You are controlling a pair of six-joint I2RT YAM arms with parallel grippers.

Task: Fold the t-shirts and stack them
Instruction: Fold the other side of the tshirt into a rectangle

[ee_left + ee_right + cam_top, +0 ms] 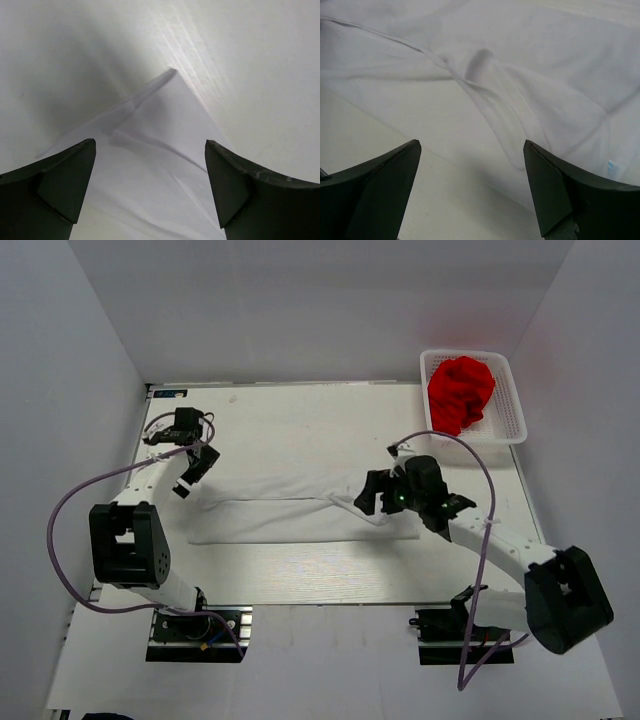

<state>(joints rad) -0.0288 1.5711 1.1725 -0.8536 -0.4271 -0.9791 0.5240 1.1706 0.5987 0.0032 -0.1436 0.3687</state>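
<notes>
Enclosing a pale, matte table (300, 575), plain white walls are seen on three sides. The white t-shirt (300, 510) is laid across the middle as a long, soft, creased band. The red t-shirt (460, 390) is bunched in a latticed plastic basket (512, 430) at the far right. The left gripper (190, 475) is spread wide at the white shirt's left end, the right gripper (372, 498) over its right part; nothing is gripped.
</notes>
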